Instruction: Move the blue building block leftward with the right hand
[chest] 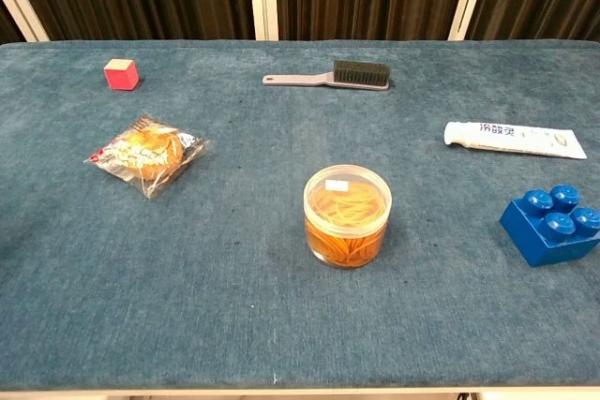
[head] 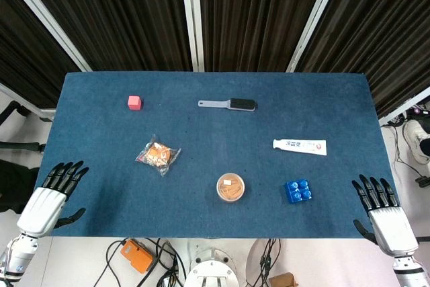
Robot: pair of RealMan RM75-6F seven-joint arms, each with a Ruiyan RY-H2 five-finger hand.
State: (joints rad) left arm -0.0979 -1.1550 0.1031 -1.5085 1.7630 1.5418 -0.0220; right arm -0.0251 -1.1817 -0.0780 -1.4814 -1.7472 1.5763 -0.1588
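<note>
The blue building block (head: 297,191) (chest: 552,224), studs up, lies on the blue table cloth near the front right. My right hand (head: 381,213) hovers off the table's front right corner, to the right of the block and apart from it, fingers spread and empty. At the front left corner my left hand (head: 50,196) is likewise spread with nothing in it. Neither hand appears in the chest view.
A clear tub of orange rubber bands (head: 230,187) (chest: 347,215) stands left of the block. A toothpaste tube (head: 299,146) (chest: 515,139) lies behind it. Further off are a brush (head: 228,104) (chest: 328,75), a wrapped snack (head: 158,155) (chest: 145,153) and a pink cube (head: 134,102) (chest: 121,73).
</note>
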